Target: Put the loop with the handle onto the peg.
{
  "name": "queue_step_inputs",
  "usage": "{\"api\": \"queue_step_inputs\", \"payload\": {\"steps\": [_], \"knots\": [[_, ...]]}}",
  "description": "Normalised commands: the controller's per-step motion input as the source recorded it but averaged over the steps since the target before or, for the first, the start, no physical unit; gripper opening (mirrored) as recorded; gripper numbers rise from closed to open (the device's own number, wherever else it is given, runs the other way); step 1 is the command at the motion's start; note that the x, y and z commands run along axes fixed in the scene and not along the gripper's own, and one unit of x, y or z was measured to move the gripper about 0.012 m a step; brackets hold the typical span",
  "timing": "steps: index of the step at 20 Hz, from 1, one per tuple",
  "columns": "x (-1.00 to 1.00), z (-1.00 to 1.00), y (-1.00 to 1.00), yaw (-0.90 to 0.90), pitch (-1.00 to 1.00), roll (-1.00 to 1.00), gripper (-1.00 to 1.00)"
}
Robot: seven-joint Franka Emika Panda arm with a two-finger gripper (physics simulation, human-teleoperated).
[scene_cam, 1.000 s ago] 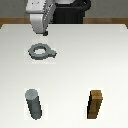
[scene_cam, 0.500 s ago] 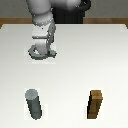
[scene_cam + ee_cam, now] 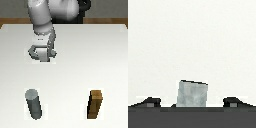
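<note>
Two posts stand low in the exterior frame — grey peg (image 3: 34, 104) lower left, brown block (image 3: 95, 105) lower right; the fingers (image 3: 42, 53) upper left, grip unclear.

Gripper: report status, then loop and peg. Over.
Gripper down at the table, over the loop with the handle; grip unconfirmed. Peg upright, bare, nearer the camera. Wooden block off to the exterior view's right, not in the way.
</note>
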Motion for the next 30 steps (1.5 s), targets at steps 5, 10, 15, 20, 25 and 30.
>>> {"api": "queue_step_inputs", "payload": {"steps": [5, 10, 15, 20, 25, 30], "knots": [[0.00, -0.20, 0.00, 0.00, 0.00, 0.00, -1.00], [0.00, 0.00, 0.00, 0.00, 0.00, 0.00, -1.00], [0.00, 0.00, 0.00, 0.00, 0.00, 0.00, -1.00], [0.00, 0.60, 0.00, 0.00, 0.00, 0.00, -1.00], [0.00, 1.00, 0.00, 0.00, 0.00, 0.00, -1.00], [0.00, 0.60, 0.00, 0.00, 0.00, 0.00, -1.00]]}}
